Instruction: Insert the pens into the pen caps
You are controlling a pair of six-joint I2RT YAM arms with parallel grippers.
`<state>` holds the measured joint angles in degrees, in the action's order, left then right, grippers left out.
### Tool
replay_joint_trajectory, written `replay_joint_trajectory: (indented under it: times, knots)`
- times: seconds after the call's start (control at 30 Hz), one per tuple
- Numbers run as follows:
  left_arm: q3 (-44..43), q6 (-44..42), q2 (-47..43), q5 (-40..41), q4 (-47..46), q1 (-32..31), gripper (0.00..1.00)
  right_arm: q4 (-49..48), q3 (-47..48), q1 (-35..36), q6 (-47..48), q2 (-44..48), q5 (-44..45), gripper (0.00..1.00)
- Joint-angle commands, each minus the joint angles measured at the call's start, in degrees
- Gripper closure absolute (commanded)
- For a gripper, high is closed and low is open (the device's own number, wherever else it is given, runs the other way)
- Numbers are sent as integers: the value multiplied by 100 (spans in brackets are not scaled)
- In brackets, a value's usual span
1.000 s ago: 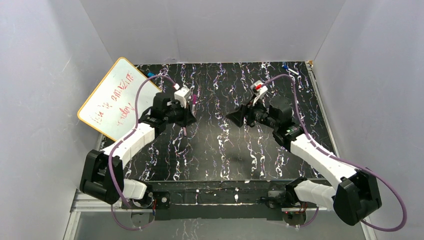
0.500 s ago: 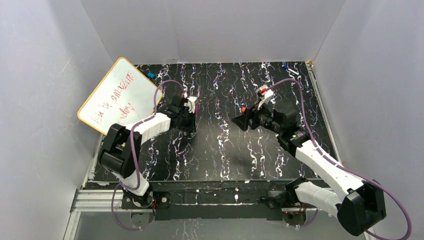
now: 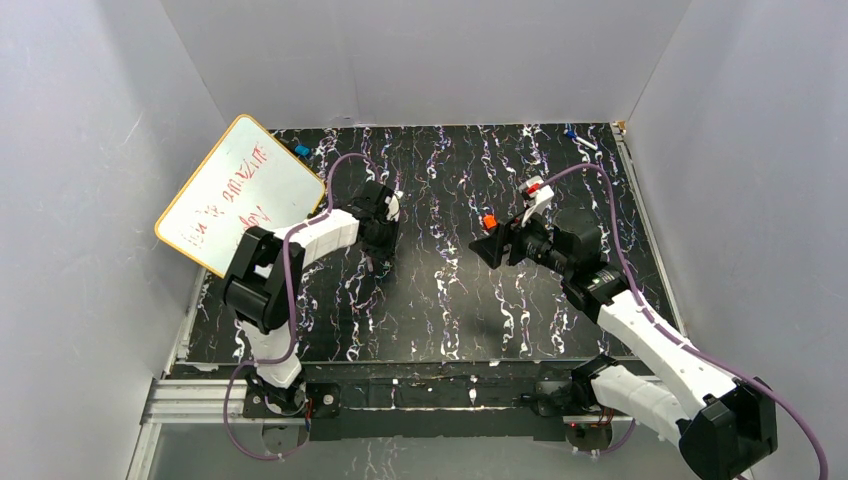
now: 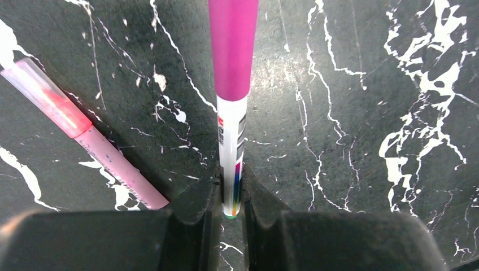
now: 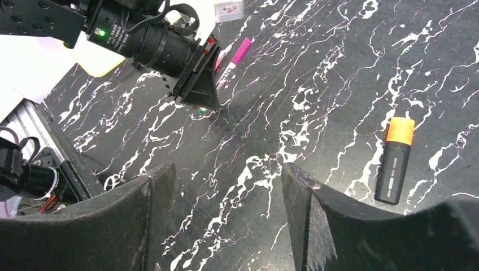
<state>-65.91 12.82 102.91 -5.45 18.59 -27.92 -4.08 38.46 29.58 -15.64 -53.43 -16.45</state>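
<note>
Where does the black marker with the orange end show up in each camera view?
Top external: black marker just beyond the right gripper, only its orange end clear.
Left wrist: not in it.
Right wrist: lower right, lying flat.
Shared landmark: the left gripper clamping the magenta-capped pen, in all three.

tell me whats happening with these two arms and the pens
The left end effector is clamped on the whitish pen, whose far end looks capped in magenta. A pink pen lies beside it on the table. The right end effector is open and empty, near a black pen with an orange end.
</note>
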Motion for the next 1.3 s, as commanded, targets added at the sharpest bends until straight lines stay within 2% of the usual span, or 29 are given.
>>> replay_joint_trajectory:
  times: [0.0, 0.03, 0.07, 0.1, 0.13, 0.2, 0.63, 0.7, 0.73, 0.77, 0.8, 1.2, 1.27]
  knots:
    - [-250, -69, 27, 112, 420, -55, 100, -47, -20, -43, 118, 147, 79, 23]
    - [-295, -69, 61, 142, 458, -55, 100, -49, -22, -41, 114, 148, 72, 23]
    - [-325, -55, 88, 174, 490, -55, 93, -57, -22, -45, 114, 147, 58, 23]
    - [-352, -40, 118, 208, 513, -55, 79, -58, -18, -51, 119, 135, 51, 23]
    - [-366, -34, 141, 218, 534, -55, 74, -65, -15, -49, 108, 129, 41, 23]
    - [-365, -82, 150, 161, 540, -63, 100, -67, -6, -53, 106, 120, 24, 23]
    - [-392, -122, 209, 249, 537, -64, 100, -76, 37, -58, 98, 35, -60, 23]
    - [-413, -113, 246, 305, 574, -64, 79, -76, 40, -58, 92, 21, -69, 24]
    - [-397, -110, 254, 323, 575, -64, 75, -76, 39, -58, 90, 17, -79, 24]
    - [-395, -133, 255, 302, 573, -64, 84, -76, 39, -60, 89, 15, -84, 24]
    - [-396, -154, 242, 292, 573, -64, 100, -76, 39, -63, 87, 16, -91, 23]
    - [-379, -144, 366, 317, 545, -64, 100, -77, -5, -58, 88, -8, -99, 24]
    - [-387, -139, 418, 317, 566, -64, 83, -83, -8, -62, 88, -16, -116, 24]
